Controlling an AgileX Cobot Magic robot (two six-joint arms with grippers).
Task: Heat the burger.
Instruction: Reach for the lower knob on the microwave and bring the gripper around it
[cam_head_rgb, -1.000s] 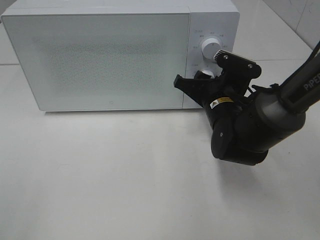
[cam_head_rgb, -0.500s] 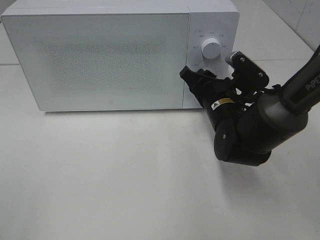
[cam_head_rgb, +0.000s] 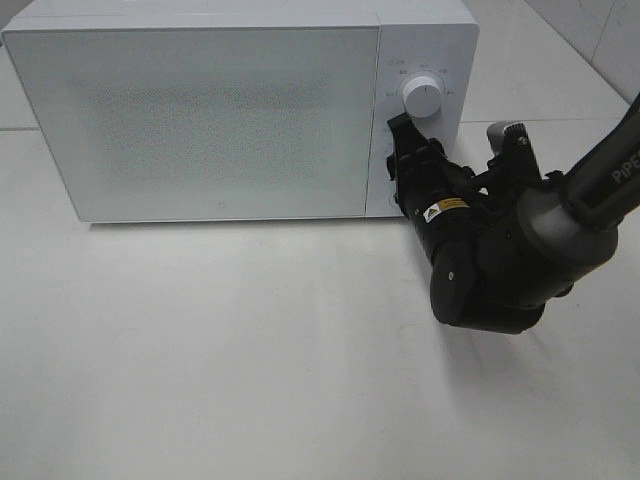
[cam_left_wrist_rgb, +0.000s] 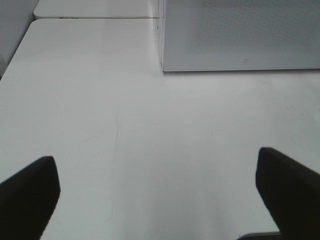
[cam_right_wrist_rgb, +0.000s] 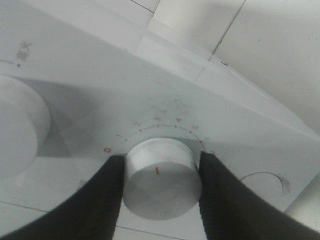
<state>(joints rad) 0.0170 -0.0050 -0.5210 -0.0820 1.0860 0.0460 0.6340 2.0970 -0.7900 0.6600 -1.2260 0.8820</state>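
Cannot tell burger's place or look: hidden from every view. Boxy white microwave (cam_head_rgb: 220, 120) across upper frame, frosted door closed. Black right gripper (cam_right_wrist_rgb: 161, 162) clenched on round white lower dial (cam_right_wrist_rgb: 161, 182), lower centre. Black left gripper (cam_left_wrist_rgb: 159, 184) spread wide above white table (cam_left_wrist_rgb: 150, 140).

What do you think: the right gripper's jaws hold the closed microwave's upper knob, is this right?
Not quite. The jaws of the right gripper hold the lower knob of the closed microwave, as the right wrist view shows.
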